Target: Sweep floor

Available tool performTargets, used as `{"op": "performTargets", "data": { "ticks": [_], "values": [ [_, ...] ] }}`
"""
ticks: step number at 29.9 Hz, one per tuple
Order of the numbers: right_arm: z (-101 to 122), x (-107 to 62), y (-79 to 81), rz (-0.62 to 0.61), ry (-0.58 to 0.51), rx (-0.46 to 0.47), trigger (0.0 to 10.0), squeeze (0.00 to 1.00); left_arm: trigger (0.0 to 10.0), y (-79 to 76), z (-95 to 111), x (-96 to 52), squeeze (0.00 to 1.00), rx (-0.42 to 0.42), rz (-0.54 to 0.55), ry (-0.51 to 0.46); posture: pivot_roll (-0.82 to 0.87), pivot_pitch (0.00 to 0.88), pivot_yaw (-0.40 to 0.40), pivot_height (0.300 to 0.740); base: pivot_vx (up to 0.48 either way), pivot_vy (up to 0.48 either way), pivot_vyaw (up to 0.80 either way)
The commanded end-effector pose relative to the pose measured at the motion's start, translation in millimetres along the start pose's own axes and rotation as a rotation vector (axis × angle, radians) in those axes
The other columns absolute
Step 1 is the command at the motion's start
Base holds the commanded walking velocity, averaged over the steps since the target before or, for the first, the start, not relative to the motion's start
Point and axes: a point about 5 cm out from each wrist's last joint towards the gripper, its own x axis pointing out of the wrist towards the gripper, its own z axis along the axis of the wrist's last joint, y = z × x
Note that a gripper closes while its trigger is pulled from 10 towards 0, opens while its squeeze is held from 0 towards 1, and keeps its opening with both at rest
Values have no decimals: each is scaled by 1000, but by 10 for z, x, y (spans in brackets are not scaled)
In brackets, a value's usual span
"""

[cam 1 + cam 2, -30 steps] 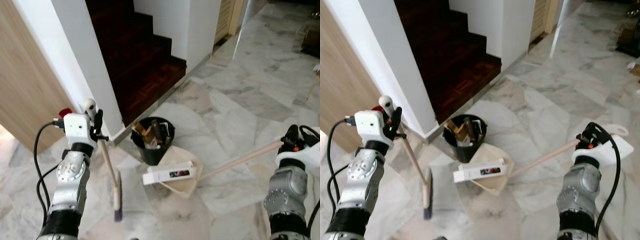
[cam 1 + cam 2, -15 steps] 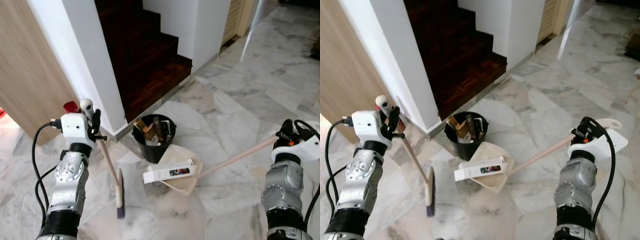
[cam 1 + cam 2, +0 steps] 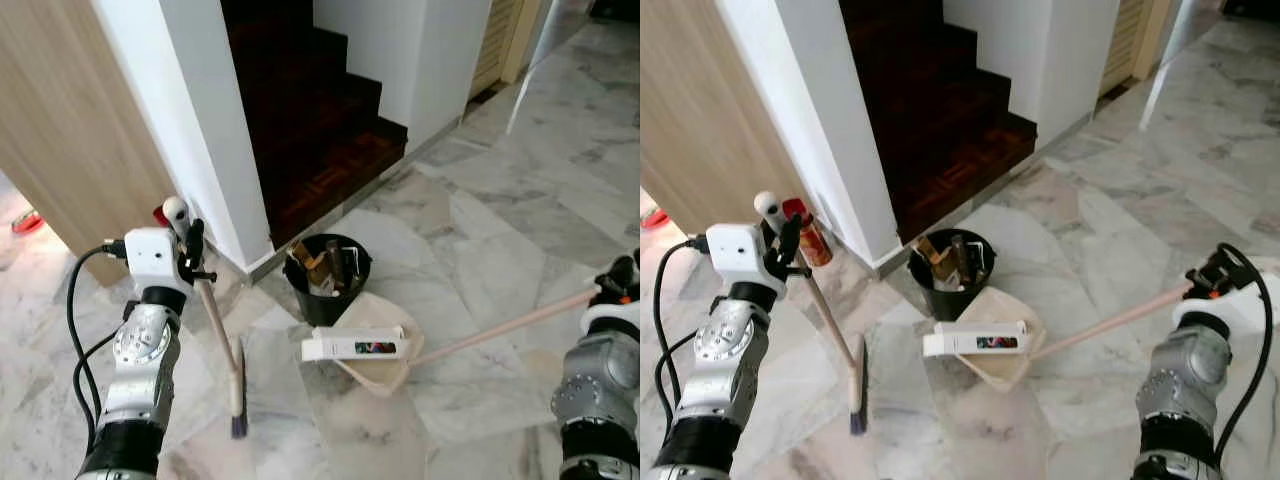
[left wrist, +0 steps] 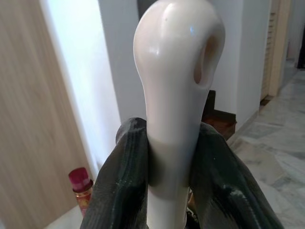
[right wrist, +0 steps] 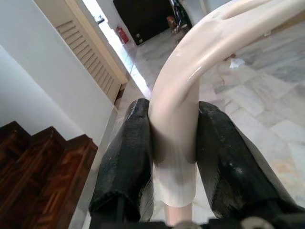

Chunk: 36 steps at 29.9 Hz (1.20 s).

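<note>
Left gripper point(image 4: 174, 191) was clamped on the cream plastic handle of a wooden-shafted broom point(image 3: 214, 323), both black fingers point(image 4: 119, 191) pressed against the grip just under its rounded, holed end. The shaft slanted down from the gripper to the brush head point(image 3: 237, 388), which rested on the grey-veined marble floor point(image 3: 500, 250) just in front of the left arm.

Right gripper point(image 5: 174, 157) was closed on the curved cream handle of a long-handled dustpan point(image 3: 1005, 345). Its pale shaft ran low across the floor from the robot's right to the beige pan, which lay flat just in front of a black round bin point(image 3: 325, 280) stuffed with scraps. A white rectangular box point(image 3: 355, 347) lay across the pan's middle.

The bin stood close to the foot of a white wall corner point(image 3: 220, 150), beside dark wooden stairs point(image 3: 320, 130). A red spray can point(image 3: 808, 233) stood at the base of a light wooden panel point(image 3: 70, 130), near the left gripper. Open marble stretched to the robot's right and ahead.
</note>
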Motion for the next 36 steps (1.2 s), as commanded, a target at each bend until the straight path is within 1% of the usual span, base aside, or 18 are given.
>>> {"op": "performTargets", "data": {
  "ticks": [1,3,7,8,12,18,20,22,23,24,25,26,27,31,32,33,36],
  "values": [
    [122,56,28,-7,-59,25,10000,0,10000,35,76,24,0,17,7,-41,43,43,45,740,0,0,0],
    [160,76,-4,-19,-69,31,10000,0,10000,45,77,19,0,19,9,-41,44,47,44,740,0,0,0],
    [234,95,-52,-44,-105,15,10000,0,10000,59,77,19,0,21,13,-40,43,49,44,740,0,0,0],
    [264,101,-98,-67,-119,11,10000,0,10000,59,77,22,0,21,13,-40,41,52,44,740,0,0,0],
    [284,99,-155,-90,-125,3,10000,0,10000,53,75,22,0,20,13,-40,41,52,44,740,0,0,0],
    [330,72,-204,-138,-165,-2,10000,0,10000,44,76,30,0,16,10,-41,37,55,46,740,0,0,0],
    [427,58,-292,-230,-226,-16,10000,0,10000,50,80,34,0,17,11,-42,38,63,50,740,0,0,0],
    [440,58,-300,-242,-233,-14,10000,0,10000,52,81,34,0,18,11,-42,38,63,50,740,0,0,0],
    [450,57,-310,-256,-238,-4,10000,0,10000,53,81,34,0,18,12,-42,38,63,50,740,0,0,0],
    [458,54,-356,-303,-240,17,10000,0,10000,53,81,34,0,18,11,-42,38,62,50,740,0,0,0],
    [459,50,-404,-346,-238,47,10000,0,10000,51,80,33,0,17,11,-41,38,62,50,740,0,0,0],
    [452,41,-481,-409,-230,99,10000,0,10000,46,79,32,0,17,9,-42,38,61,50,740,0,0,0],
    [452,41,-481,-409,-230,99,10000,0,10000,46,79,32,0,17,9,-42,38,61,50,740,0,0,0],
    [396,37,-545,-437,-194,180,10000,0,10000,35,81,35,0,15,7,-43,38,61,50,740,0,0,0],
    [386,34,-583,-455,-186,219,10000,0,10000,35,83,36,0,15,7,-44,38,61,50,740,0,0,0],
    [382,34,-597,-461,-182,235,10000,0,10000,35,83,37,0,15,7,-45,38,61,50,740,0,0,0],
    [367,29,-625,-478,-174,263,10000,0,10000,37,81,36,0,15,7,-45,37,51,50,740,0,0,0]
  ]
}}
